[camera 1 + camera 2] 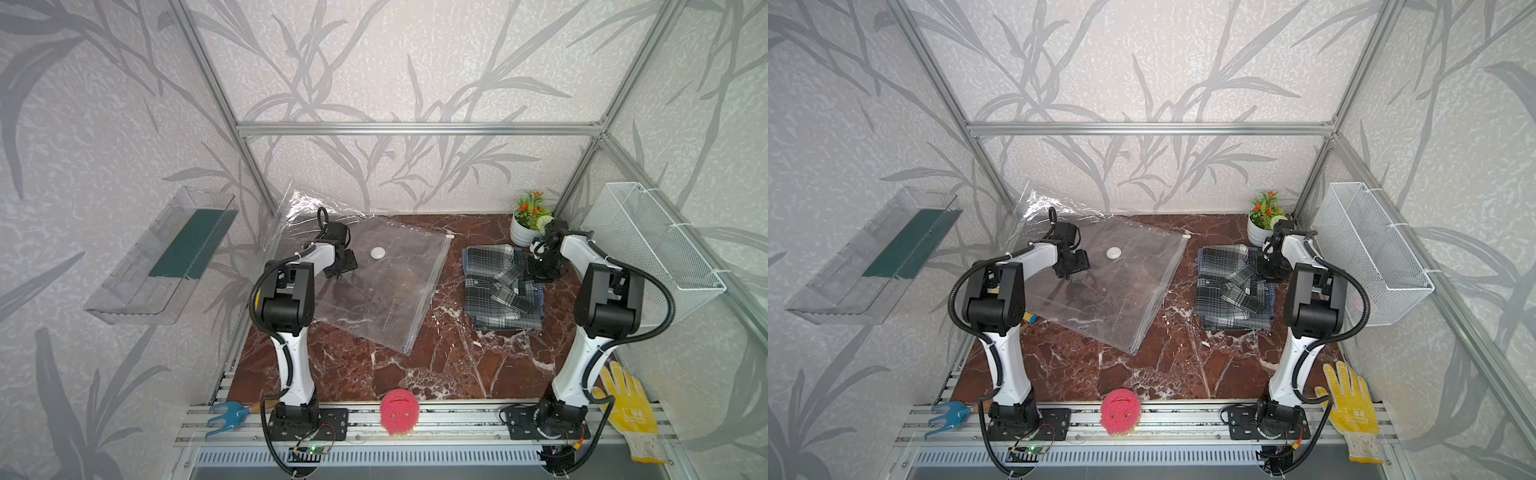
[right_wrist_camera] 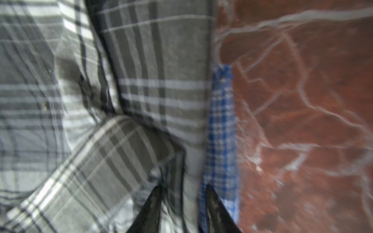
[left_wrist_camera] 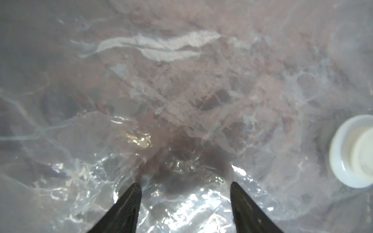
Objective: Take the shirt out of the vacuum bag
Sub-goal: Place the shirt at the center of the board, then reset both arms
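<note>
1. the left gripper (image 3: 185, 183) is hanging with its fingers spread just over the vacuum bag (image 1: 386, 299), near the round white valve (image 1: 377, 252).
2. the right gripper (image 2: 182, 187) is standing parted over the plaid shirt (image 1: 498, 286)'s edge.
3. the shirt is lying outside the bag on the marble table (image 1: 436, 365), apart from it.
4. the bag is lying flat, clear and crinkled.
5. the wrist views are showing the finger gaps, which are hidden in both top views.

No legible text, seemingly.
</note>
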Available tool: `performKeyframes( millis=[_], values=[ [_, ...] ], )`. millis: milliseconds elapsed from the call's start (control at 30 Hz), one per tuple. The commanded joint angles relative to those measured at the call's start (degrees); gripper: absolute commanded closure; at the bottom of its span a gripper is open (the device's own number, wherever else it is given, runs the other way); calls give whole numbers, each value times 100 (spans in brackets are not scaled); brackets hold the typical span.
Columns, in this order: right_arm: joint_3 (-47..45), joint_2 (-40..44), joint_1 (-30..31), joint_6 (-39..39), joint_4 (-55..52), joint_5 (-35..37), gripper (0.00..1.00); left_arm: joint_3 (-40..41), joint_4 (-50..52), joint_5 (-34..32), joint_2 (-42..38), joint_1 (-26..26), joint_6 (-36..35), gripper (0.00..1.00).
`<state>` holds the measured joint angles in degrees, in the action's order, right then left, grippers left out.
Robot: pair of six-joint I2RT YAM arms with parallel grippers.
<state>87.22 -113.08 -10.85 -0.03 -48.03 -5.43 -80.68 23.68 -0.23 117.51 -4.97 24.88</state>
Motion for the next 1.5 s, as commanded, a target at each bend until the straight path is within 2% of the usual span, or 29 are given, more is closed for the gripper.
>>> performKeyframes(
  millis=[0, 33, 67, 100, 167, 200, 333, 467, 567, 700, 800, 900, 1000, 1067, 1200, 1233, 1300, 1367, 1433, 1467],
  values=[
    [-107, 752, 86, 264, 189, 592, 49, 370, -136, 11, -475, -95, -71, 26],
    [-198, 958, 120, 319, 247, 709, 47, 426, -222, 13, -637, -113, -86, 24],
    [-303, 1144, 153, 362, 316, 795, 26, 493, -296, -15, -794, -133, -104, 23],
    [-420, 1388, 196, 413, 433, 896, 21, 566, -373, -56, -985, -150, -138, 21],
    [-775, 1911, 257, 544, 708, 1059, 17, 713, -527, -111, -1415, -179, -215, 18],
    [-1019, 2194, 273, 642, 929, 1105, 3, 845, -655, -164, -1692, -187, -258, 15],
    [-2390, 3503, 331, 1164, 2268, 1108, 1, 1642, -1359, -563, -2943, -186, -344, 2],
    [-4257, 4881, 720, 1556, 4029, 1518, 1, 2404, -1728, -1127, -3908, -165, -294, 1],
    [-5273, 5248, 909, 1691, 4835, 1782, 1, 3221, -2152, -1831, -4468, -160, -29, 1],
    [-5967, 5285, 1020, 1312, 5505, 2075, 1, 4473, -2908, -3067, -5046, -160, 187, 1],
    [-6365, 5211, 1080, 1108, 6288, 2075, 1, 5258, -3714, -3661, -5273, -152, 37, 1],
    [-6665, 4879, 1085, 933, 7172, 1994, 1, 5356, -4008, -3541, -5389, -130, -518, 1],
    [-6737, 4314, 1091, 779, 7853, 1783, 1, 5141, -3920, -3368, -5124, -133, -1064, 1],
    [-6526, 4047, 1109, 680, 7790, 1636, 1, 5107, -3890, -3352, -4793, -132, -1143, 3],
    [-6632, 3417, 1221, 397, 8912, 1380, 0, 5403, -4713, -3172, -4127, -129, -1282, 6],
    [-6609, 3222, 1224, 366, 9164, 1276, 0, 5282, -4522, -2976, -4121, -124, -1350, 6],
    [-6425, 3054, 1434, -7, 9110, 1026, 0, 5454, -5298, -2770, -4000, -139, -1667, 6],
    [-6508, 2744, 1590, -241, 9462, 922, 0, 5292, -5119, -2824, -3854, -79, -1601, 6],
    [-6590, 2396, 1665, -390, 10098, 844, 1, 5160, -5133, -2542, -3699, -62, -1839, 7],
    [-6515, 2367, 1665, -403, 10048, 797, 1, 5162, -5259, -2384, -3648, -65, -2052, 7]
  ],
)
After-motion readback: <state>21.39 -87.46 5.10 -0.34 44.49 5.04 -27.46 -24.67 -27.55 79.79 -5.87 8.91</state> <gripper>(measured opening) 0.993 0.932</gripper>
